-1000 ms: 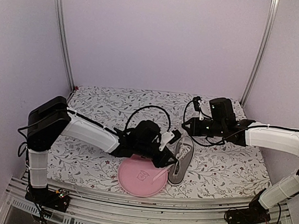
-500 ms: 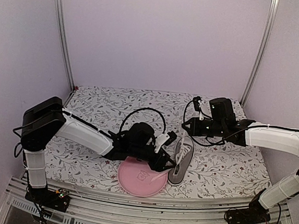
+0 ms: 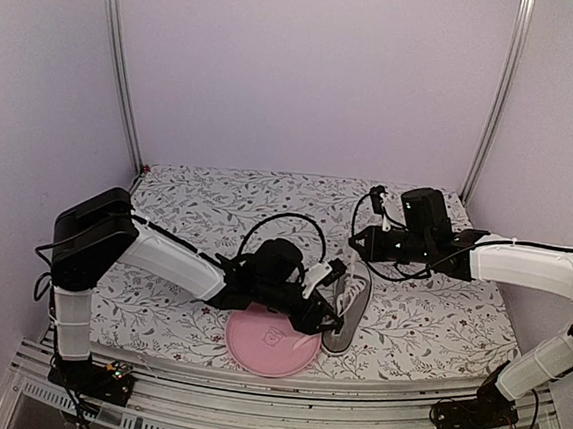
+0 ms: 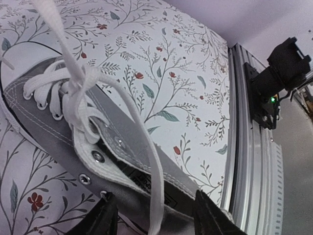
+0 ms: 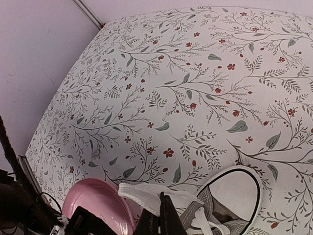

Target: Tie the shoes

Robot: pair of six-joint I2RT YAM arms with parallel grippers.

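You see the floral worktop (image 3: 197,202) carrying a pink plate (image 3: 262,351) and, just beside its right rim, the grey sneaker (image 3: 351,308). Your left end effector (image 4: 154,205) stands apart around a lace strand (image 4: 146,156). Your right end effector (image 5: 160,208) is clamped on a lace end (image 5: 144,192).

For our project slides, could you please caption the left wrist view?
Left gripper, jaws open, straddles a trailing white lace of the grey sneaker on floral cloth.

Left fingers (image 4: 98,221) apart (right fingers (image 5: 168,221) pinched).
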